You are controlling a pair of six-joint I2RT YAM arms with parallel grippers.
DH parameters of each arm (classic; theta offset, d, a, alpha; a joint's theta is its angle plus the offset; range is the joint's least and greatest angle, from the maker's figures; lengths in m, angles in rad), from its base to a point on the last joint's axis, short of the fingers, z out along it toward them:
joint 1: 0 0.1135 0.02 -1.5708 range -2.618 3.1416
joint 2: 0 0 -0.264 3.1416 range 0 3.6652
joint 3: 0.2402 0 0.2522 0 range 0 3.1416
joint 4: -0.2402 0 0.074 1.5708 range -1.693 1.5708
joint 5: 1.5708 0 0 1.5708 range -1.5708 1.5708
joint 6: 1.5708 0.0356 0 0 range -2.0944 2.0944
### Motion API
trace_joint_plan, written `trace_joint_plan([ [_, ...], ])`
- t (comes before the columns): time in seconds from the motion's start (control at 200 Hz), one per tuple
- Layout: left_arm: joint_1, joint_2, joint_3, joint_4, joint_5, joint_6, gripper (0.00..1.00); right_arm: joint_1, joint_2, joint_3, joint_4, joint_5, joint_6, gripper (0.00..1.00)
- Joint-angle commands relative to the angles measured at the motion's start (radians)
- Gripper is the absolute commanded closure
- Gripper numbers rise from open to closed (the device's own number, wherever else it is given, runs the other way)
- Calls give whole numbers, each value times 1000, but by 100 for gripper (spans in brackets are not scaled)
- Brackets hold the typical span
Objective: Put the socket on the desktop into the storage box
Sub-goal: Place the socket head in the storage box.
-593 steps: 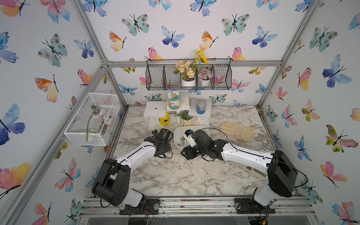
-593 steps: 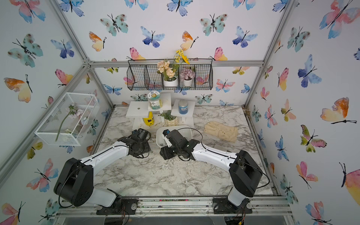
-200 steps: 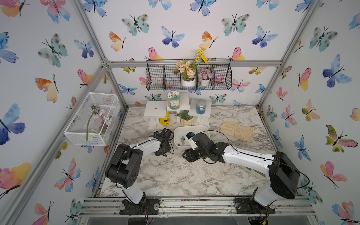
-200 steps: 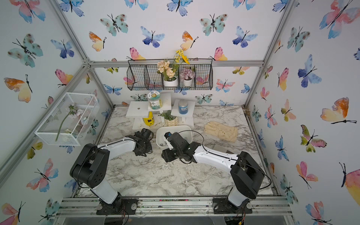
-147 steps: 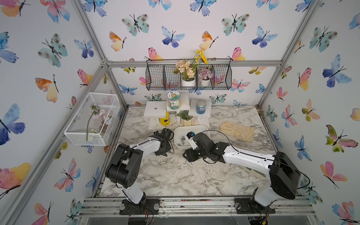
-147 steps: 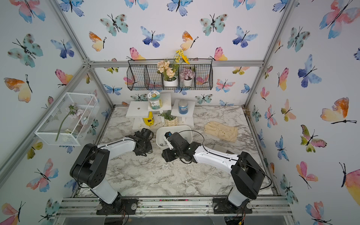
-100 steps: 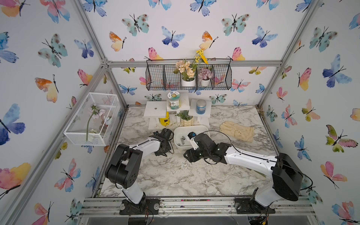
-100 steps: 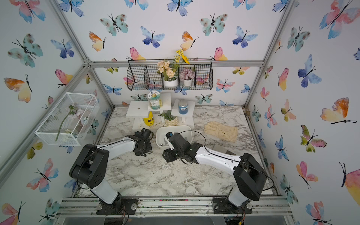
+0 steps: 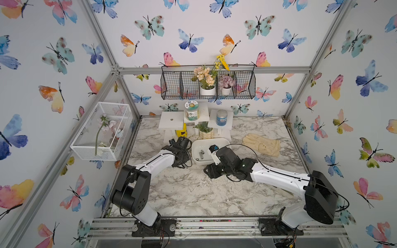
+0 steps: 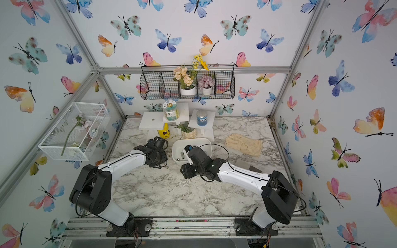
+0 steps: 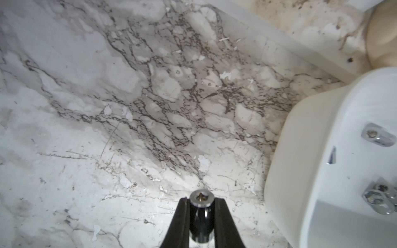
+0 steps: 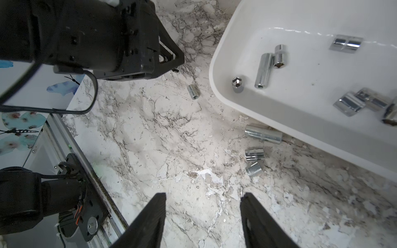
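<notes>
The left jaws are clamped nearly shut on a short dark socket (image 11: 201,216). They grip its sides, so its long axis stands across the length of the jaws and its chrome open end faces up toward the wrist camera. Whether it is lifted clear of the tabletop (image 11: 107,107) cannot be told.

The relation that matters is this: the storage box (image 11: 300,150) lies just beside this socket, off to one side of the jaws, with its rounded end wall between the 2. The carry therefore looks like a short rise and a sideways move over the rim, not a reach forward. Of the 2 pairs, the left jaws are the nearer to that end wall.

Several chrome sockets (image 12: 264,70) lie inside the box. The right jaws stand about half open and hold nothing, hovering above bare tabletop near the box's long wall. Ahead of them 3 loose sockets (image 12: 263,134) lie against or just beside that wall — and 1 more (image 12: 193,92) lies off the box's corner.
</notes>
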Motion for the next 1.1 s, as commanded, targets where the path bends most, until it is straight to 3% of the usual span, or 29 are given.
trace_joint_plan([
  [0.0,-36,-23,45,-36,24,-8,88,7,-32,-14,8,38,17,39],
  [0.471,-162,72,248,-69,26,-23,88,-70,-161,-71,-36,74,29,37],
  [0.811,-243,242,431,-79,44,-28,88,-175,-276,-148,-76,70,34,36],
  [1.096,-281,379,554,-85,63,-28,89,-201,-330,-195,-92,79,43,36],
])
